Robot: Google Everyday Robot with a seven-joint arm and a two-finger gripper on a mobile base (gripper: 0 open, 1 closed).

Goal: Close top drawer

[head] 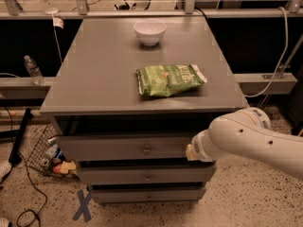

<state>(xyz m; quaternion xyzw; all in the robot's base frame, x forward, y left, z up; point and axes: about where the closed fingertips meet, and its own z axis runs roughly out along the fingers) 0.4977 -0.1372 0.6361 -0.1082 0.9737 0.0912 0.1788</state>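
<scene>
One arm [251, 141] lies nearly level, hand [191, 152] at the top drawer [118, 147] front.

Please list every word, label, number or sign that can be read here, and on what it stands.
"X": blue mark on the floor.
Green bag: print too blurred to read.
Water bottle: label unreadable.
Gripper, at the top drawer front's right end: no text.
</scene>
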